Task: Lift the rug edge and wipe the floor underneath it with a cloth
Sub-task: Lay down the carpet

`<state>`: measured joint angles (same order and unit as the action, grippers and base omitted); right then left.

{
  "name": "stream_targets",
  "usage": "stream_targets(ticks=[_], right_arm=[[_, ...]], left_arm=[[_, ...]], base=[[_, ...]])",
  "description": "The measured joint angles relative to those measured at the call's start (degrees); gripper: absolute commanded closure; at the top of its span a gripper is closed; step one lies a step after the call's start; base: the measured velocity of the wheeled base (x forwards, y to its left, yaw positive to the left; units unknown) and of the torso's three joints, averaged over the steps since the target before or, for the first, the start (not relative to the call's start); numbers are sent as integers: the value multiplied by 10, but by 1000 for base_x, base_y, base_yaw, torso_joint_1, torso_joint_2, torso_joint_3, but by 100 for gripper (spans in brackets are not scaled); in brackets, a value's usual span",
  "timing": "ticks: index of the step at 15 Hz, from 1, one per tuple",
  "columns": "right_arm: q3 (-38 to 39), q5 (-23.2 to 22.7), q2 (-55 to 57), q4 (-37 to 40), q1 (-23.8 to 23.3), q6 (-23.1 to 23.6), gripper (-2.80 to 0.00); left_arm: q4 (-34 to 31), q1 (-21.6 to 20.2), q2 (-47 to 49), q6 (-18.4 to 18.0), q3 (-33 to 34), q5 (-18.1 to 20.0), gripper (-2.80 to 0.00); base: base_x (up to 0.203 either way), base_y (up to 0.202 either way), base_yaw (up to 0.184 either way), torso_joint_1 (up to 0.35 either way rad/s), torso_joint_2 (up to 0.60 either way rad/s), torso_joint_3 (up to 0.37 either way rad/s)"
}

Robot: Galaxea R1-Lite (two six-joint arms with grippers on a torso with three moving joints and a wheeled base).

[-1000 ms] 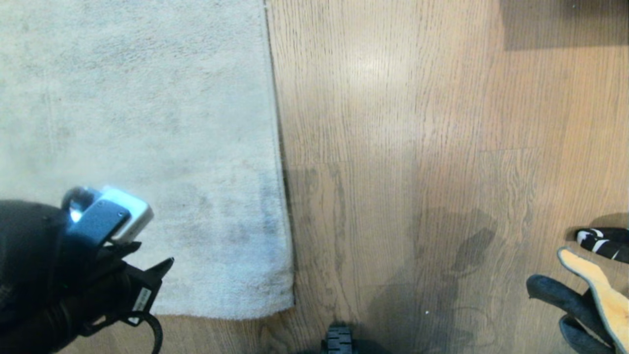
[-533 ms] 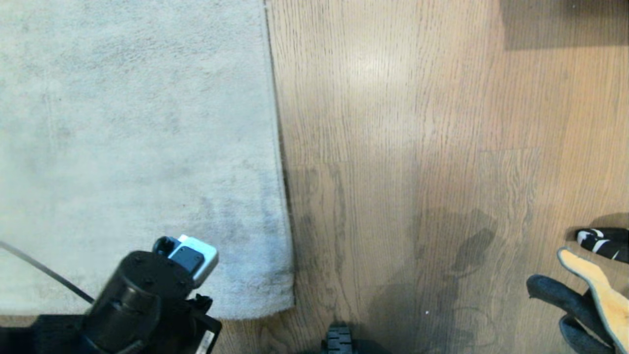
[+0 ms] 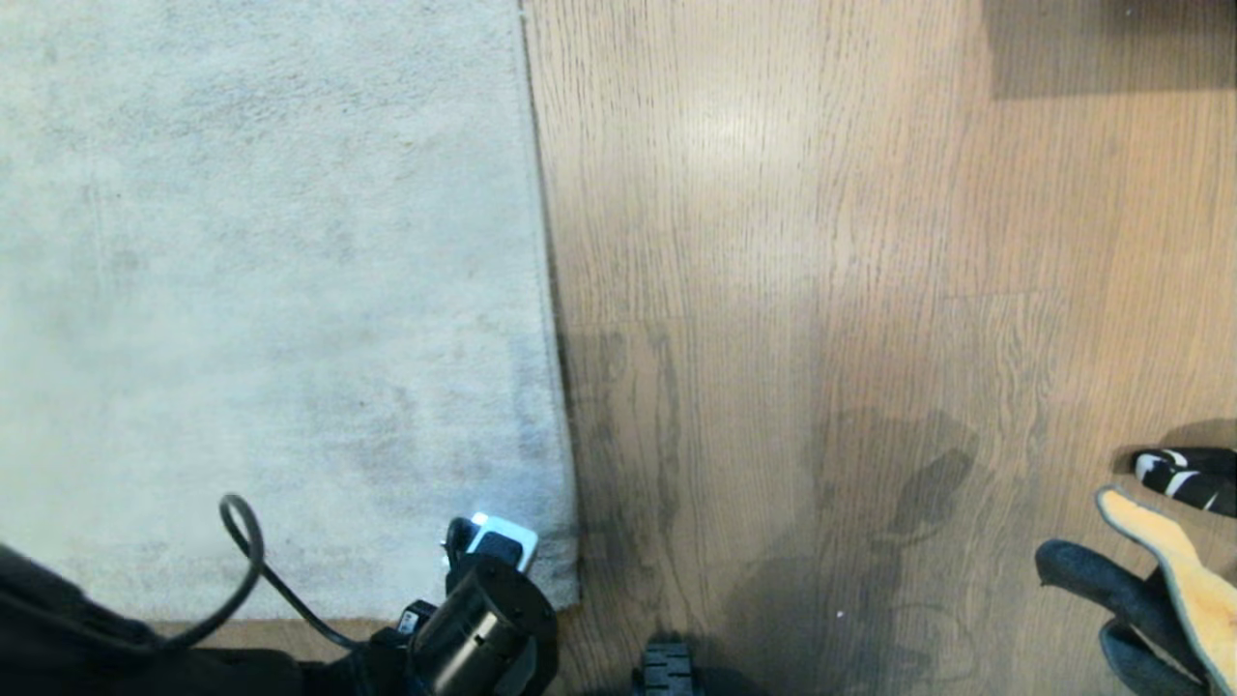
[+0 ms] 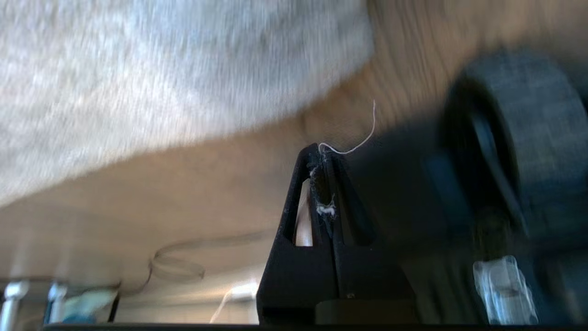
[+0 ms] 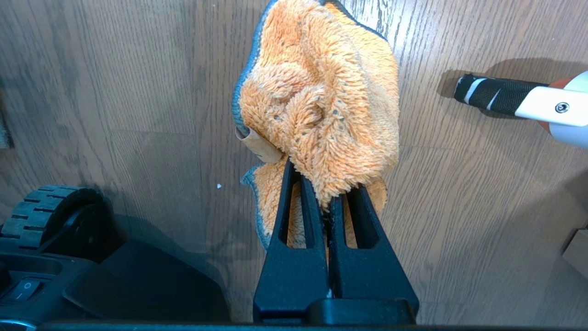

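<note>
Low by the rug corner: the left end effector (image 4: 324,158), two black wedge-shaped plastic fingers pressed together with nothing but a white thread and bits of fluff caught at the tips.
Left arm: a black cylindrical wrist (image 3: 483,628) with a small lit white camera block, at the near corner of the rug in the head view; a black cable loops over the pile beside it.
Right end effector (image 5: 328,184): same black slotted fingers, clamped on the mustard-orange fluffy microfibre cloth (image 5: 321,101), at the lower right of the head view.
Cloth look: shaggy looped orange pile, bunched into folds, with a dark grey-blue trim along its rim and a dark grey reverse that shows in the head view; a small tan tag sticks out at one side. It hangs from the fingers over the floor, well apart from the rug.
Rug edge (image 3: 553,319): straight thin border of a large pale grey-beige short-pile rug, lying flat on the planks, ending in a slightly rounded corner near the left wrist.
Floor (image 3: 821,290): brown wood-grain plank flooring, smooth with a faint sheen and a soft shadow of the robot.
Nearby: a black ribbed rubber wheel (image 5: 43,211) of the base, and a white handle with a black-and-white textured grip (image 5: 514,99) lying on the floor near the cloth.
</note>
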<state>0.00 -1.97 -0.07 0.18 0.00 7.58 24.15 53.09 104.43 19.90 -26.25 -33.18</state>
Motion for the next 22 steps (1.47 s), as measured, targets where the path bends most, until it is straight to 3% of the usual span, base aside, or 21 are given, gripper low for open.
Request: stream_targets(ticks=[2,4,9,12,14,17,18,22], right_arm=[[0,0,0,0,0,0,0],[0,0,0,0,0,0,0],[0,0,0,0,0,0,0],[0,0,0,0,0,0,0],[0,0,0,0,0,0,0],[0,0,0,0,0,0,0],[0,0,0,0,0,0,0],[0,0,0,0,0,0,0]], left_arm=[[119,0,60,-2,28,-38,0],[193,-1,92,-10,64,-53,0],[225,-11,130,-7,120,-82,0],[322,-26,180,-13,129,-114,0],[422,-39,230,-30,135,-139,0],[592,-69,309,-85,153,-154,0],[621,-79,326,-100,157,-157,0],[630,-93,362,-103,144,-157,0]], base=[[0,0,0,0,0,0],[0,0,0,0,0,0],[0,0,0,0,0,0],[0,0,0,0,0,0],[0,0,0,0,0,0],[0,0,0,0,0,0],[0,0,0,0,0,0],[0,0,0,0,0,0]])
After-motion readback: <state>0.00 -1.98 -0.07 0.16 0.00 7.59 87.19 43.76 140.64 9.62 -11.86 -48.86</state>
